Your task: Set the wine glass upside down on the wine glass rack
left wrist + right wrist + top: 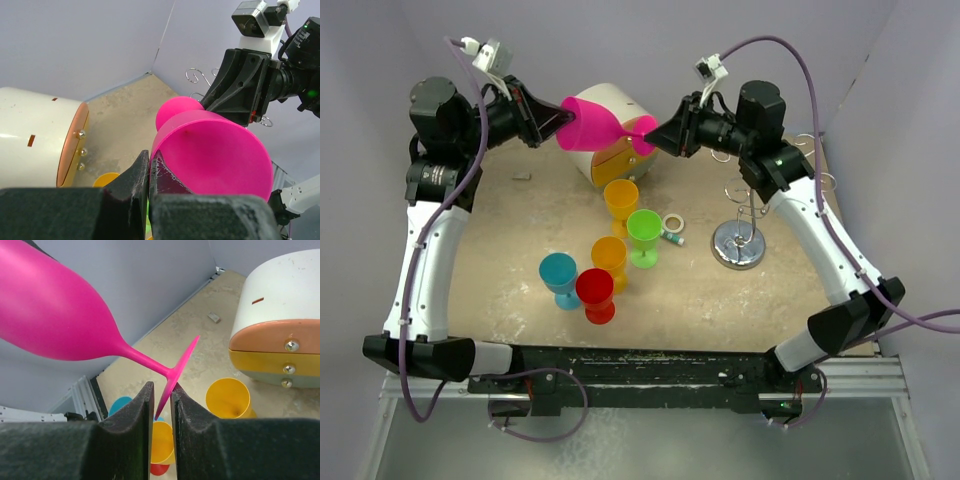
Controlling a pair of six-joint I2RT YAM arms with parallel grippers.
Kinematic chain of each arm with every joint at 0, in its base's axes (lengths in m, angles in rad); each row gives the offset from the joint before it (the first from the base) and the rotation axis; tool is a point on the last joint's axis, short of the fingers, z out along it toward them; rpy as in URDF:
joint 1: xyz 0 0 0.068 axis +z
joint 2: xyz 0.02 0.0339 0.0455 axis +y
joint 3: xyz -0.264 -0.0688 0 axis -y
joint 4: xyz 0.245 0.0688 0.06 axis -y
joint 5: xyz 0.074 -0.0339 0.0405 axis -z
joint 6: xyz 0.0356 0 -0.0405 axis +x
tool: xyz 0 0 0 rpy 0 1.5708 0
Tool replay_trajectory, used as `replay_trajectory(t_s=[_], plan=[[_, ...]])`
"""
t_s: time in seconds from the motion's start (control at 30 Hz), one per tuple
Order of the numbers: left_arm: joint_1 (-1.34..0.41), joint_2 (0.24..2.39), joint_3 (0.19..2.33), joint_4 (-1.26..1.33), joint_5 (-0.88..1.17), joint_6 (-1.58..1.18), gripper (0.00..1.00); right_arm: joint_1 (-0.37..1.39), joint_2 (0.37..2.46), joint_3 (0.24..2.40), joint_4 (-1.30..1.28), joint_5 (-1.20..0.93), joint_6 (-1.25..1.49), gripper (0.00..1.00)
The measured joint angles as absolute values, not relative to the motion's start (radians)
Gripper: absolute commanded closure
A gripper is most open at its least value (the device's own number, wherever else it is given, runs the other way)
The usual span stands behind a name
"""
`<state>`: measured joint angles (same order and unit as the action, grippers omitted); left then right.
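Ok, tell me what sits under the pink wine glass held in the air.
Seen from above, a white box with an orange and yellow front lies beneath the wine glass. The bowl covers part of its top, so that patch cannot be seen.

No legible text or markings

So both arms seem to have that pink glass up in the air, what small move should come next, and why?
Probably the left pincer should open and release the bowl's rim. The right pincer looks clamped on the foot of the pink wine glass, so it can likely carry it alone, and the wine glass rack stands on that arm's side.
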<state>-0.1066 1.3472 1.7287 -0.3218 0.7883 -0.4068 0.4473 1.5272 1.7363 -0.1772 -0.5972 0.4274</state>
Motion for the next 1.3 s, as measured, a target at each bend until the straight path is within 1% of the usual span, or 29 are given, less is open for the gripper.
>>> replay_trajectory(t_s=[0.1,0.17,0.23,0.33,0.43,0.5,0.63,0.67,0.93,1.13,1.3], plan=[[-0.107,1.346,1.718,-0.321,0.780,-0.402,0.99,0.447,1.547,1.748,-0.178,-0.588,0.439,1.00],[-0.108,1.345,1.710,-0.315,0.778,-0.400,0.87,0.447,1.561,1.754,-0.183,-0.564,0.459,1.00],[-0.112,1.339,1.696,-0.315,0.778,-0.394,0.72,0.447,1.567,1.755,-0.192,-0.541,0.472,1.00],[-0.117,1.324,1.682,-0.328,0.777,-0.383,0.59,0.447,1.567,1.771,-0.220,-0.493,0.453,1.00],[-0.117,1.301,1.677,-0.346,0.757,-0.356,0.40,0.447,1.560,1.806,-0.258,-0.432,0.399,1.00],[-0.117,1.276,1.676,-0.379,0.723,-0.319,0.32,0.447,1.546,1.826,-0.287,-0.379,0.347,1.00],[-0.117,1.208,1.676,-0.456,0.631,-0.225,0.21,0.447,1.500,1.848,-0.326,-0.246,0.210,1.00],[-0.117,1.190,1.676,-0.473,0.604,-0.200,0.16,0.447,1.486,1.856,-0.337,-0.199,0.163,1.00],[-0.117,1.081,1.666,-0.564,0.434,-0.009,0.00,0.447,1.462,1.950,-0.356,0.144,-0.212,1.00],[-0.117,1.063,1.618,-0.582,0.389,0.075,0.01,0.447,1.509,1.949,-0.346,0.370,-0.467,1.00],[-0.117,1.068,1.589,-0.597,0.377,0.107,0.01,0.447,1.550,1.882,-0.324,0.491,-0.616,1.00]])
